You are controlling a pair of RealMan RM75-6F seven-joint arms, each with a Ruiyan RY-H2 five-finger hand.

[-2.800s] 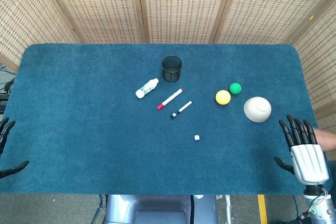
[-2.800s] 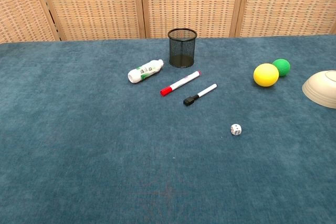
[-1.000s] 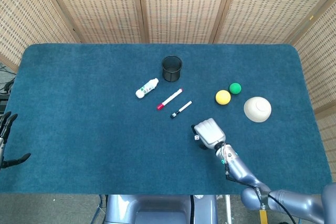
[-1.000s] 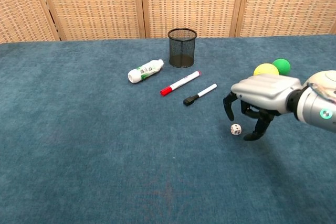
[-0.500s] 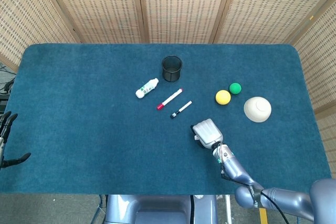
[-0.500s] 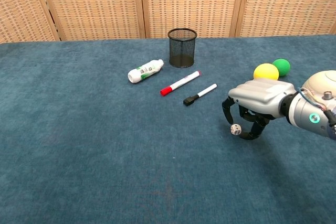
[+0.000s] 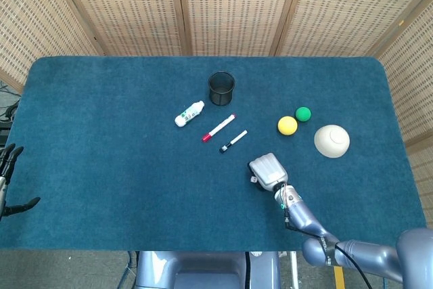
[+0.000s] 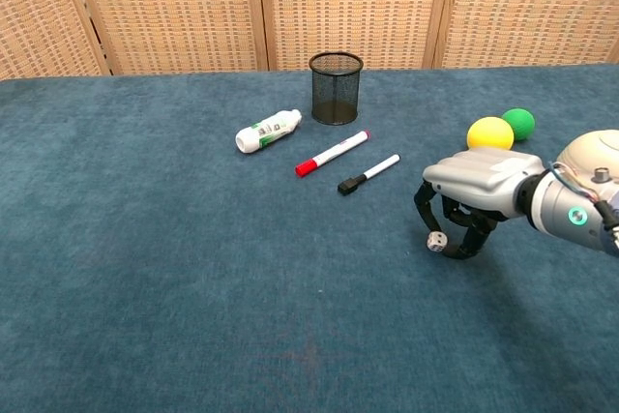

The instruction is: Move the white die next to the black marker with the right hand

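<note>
Right hand (image 8: 462,202) sits palm-down over the white die (image 8: 437,242), fingers curled round it and touching on both sides: a top grasp, probably chosen because the die is small and low on the cloth. The die has not left the table (image 7: 101,133). Die lies toward the robot and to the right of the black marker (image 8: 368,174), near but apart; the move is not yet made. Left hand (image 7: 8,181) rests at the table's left edge, fingers spread, holding nothing.

Count: two markers, black and red marker (image 8: 332,153); two balls, yellow ball (image 8: 489,132) and green ball (image 8: 518,122); one mesh cup (image 8: 336,88); one white bottle (image 8: 268,131); one bowl (image 7: 331,140).
</note>
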